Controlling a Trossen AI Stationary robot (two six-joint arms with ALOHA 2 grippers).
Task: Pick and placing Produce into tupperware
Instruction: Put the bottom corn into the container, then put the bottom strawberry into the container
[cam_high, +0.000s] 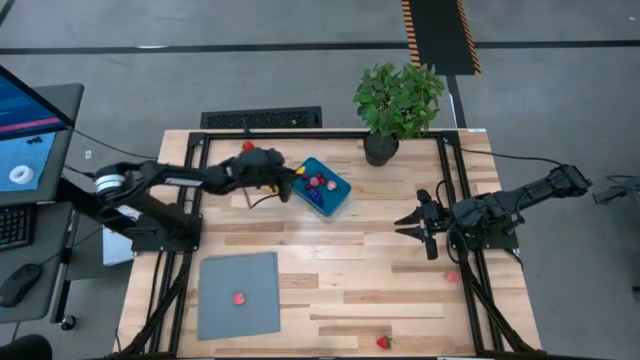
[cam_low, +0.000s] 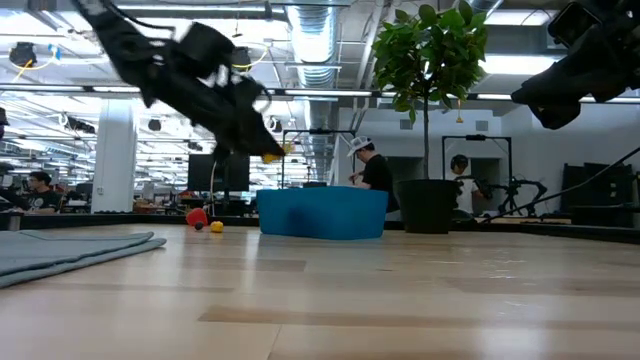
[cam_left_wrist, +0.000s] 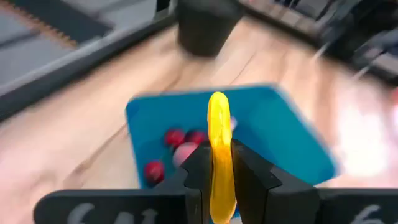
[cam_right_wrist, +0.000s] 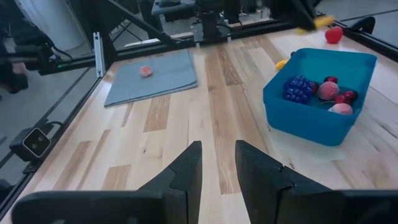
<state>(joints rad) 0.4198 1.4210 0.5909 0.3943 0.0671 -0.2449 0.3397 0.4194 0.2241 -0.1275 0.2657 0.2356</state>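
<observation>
The teal tupperware (cam_high: 325, 187) stands at the table's far middle and holds a purple piece (cam_right_wrist: 298, 88) with red and pink ones (cam_right_wrist: 329, 91). My left gripper (cam_left_wrist: 217, 152) hangs just off the container's left side, above the table, shut on a long yellow produce piece (cam_left_wrist: 217, 118). Loose produce lies about: a pink piece (cam_high: 239, 297) on the grey sheet (cam_high: 255, 310), a red one (cam_high: 383, 342) near the front edge, a pink one (cam_high: 452, 275) at the right, a red one (cam_high: 248, 146) at the far left. My right gripper (cam_right_wrist: 217, 180) waits open at the table's right. My left gripper pinches the yellow piece between its two fingers at the piece's rear half (cam_left_wrist: 219, 168). The piece lies along the fingers and its front end sticks out past the fingertips. The fingers come from the table's left, slanting down. The piece is lifted clear of the table (cam_low: 270, 157).
A potted plant (cam_high: 395, 105) stands at the far edge right of the container. A small yellow piece (cam_low: 216, 226) and a red one (cam_low: 197, 216) lie on the table left of the container. Bare wood lies between the container, the sheet and my right gripper.
</observation>
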